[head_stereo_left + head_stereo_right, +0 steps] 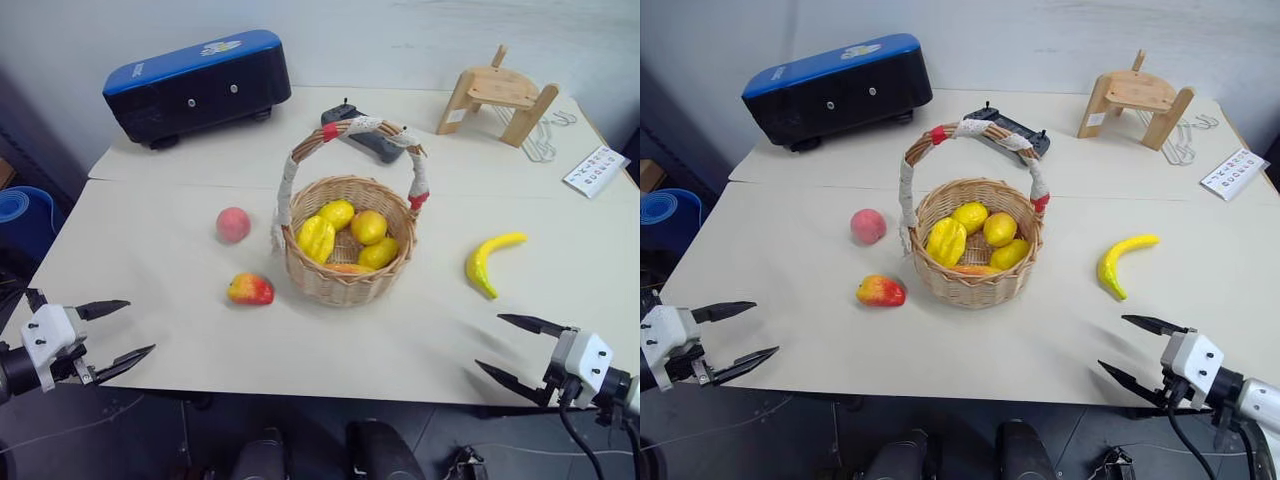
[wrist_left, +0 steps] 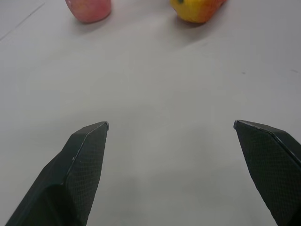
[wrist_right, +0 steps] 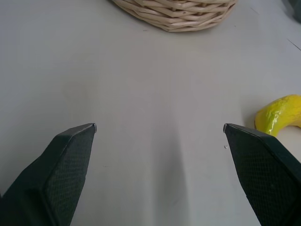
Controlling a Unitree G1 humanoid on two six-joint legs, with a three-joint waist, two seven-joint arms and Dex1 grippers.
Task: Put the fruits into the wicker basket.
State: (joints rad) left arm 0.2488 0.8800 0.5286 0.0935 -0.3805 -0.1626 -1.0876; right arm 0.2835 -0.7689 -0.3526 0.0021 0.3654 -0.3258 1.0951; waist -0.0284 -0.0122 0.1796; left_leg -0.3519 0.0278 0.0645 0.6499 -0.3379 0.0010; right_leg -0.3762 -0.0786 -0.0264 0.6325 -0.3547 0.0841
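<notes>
One wicker basket (image 1: 345,270), four yellow fruits (image 1: 340,238) inside, one peach (image 1: 233,224), one mango (image 1: 250,289), one banana (image 1: 487,259)

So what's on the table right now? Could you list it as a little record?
in basket: wicker basket holds several yellow fruits
still on table: peach, mango, banana
left gripper: open, empty, near table edge
right gripper: open, empty, near table edge
behind: blue-topped box, wooden stand

Lab-like test room: plain white tables (image 1: 180,300), bare wall, blue-black equipment case (image 1: 197,87), remote controller (image 1: 1008,131).
</notes>
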